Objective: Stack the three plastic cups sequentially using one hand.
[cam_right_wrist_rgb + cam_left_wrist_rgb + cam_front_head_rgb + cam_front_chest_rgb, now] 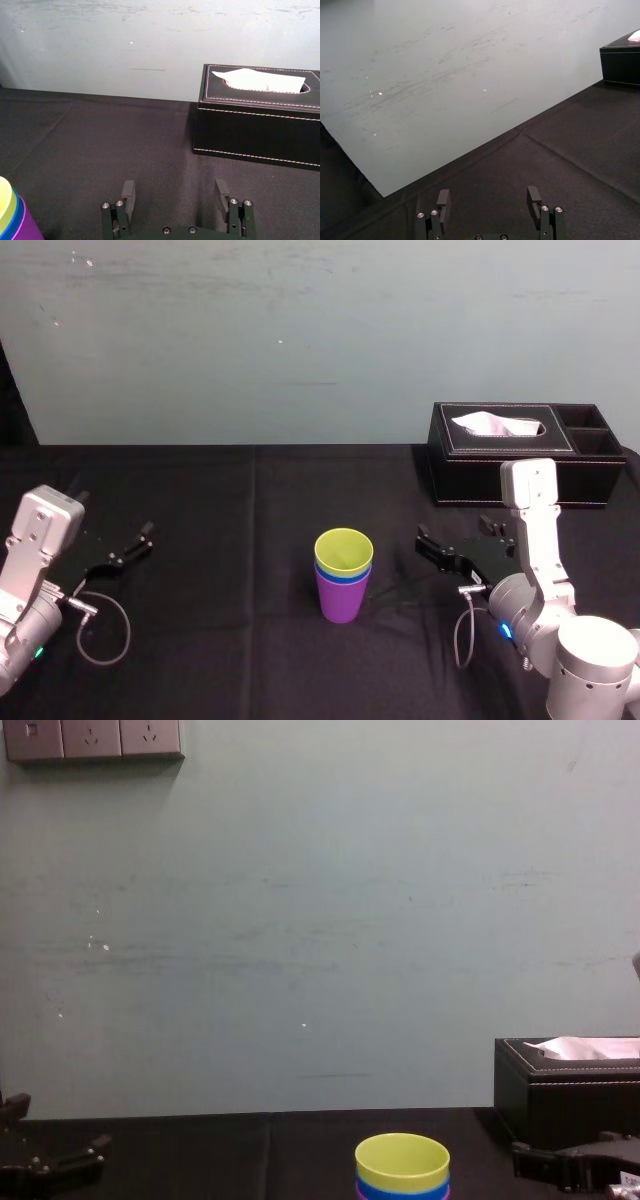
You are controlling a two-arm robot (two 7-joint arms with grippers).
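Three plastic cups (343, 580) stood nested mid-table (200, 540): the purple cup (342, 604) outermost, the blue cup (343, 579) within it, the yellow-green cup (343, 550) on top. Light, smooth and tapered, they would likely slip under a loose pinch, so the rim wall looked the surest hold. The right gripper (175, 196) hovered near the stack's right, level and pointing forward, fingers spread and empty, before the black tissue box (520, 455). The left gripper (489, 197) sat parked far left, fingers apart.

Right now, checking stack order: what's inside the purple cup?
The blue cup, with the yellow-green cup nested in it. The purple cup hides their lower walls.
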